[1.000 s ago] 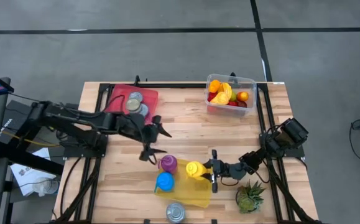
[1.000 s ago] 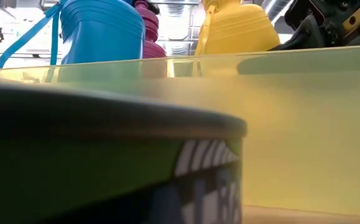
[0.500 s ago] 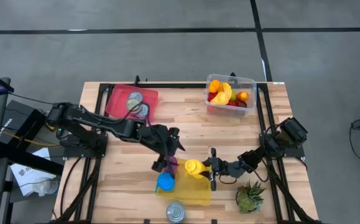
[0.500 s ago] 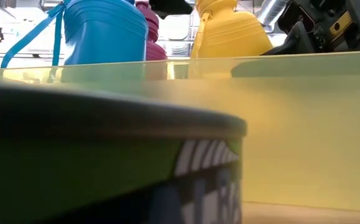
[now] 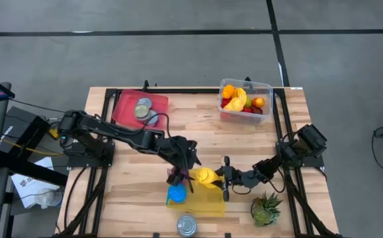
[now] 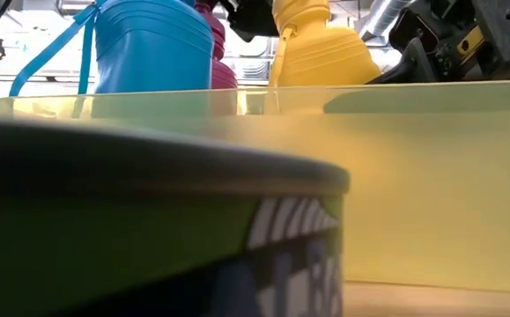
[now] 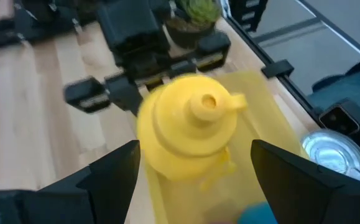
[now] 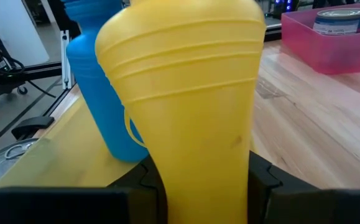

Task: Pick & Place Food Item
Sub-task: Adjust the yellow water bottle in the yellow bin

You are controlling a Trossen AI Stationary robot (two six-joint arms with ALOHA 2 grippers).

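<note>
Left tool has swung in over the yellow plastic bottle on the translucent yellow tray, fingers apart. Right tool clamps that bottle. Handover looks imminent.

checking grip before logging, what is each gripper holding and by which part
The right gripper clamps the yellow bottle low on its body. The left gripper holds nothing.

left hand moved from open table to above yellow bottle, covering magenta bottle
</note>
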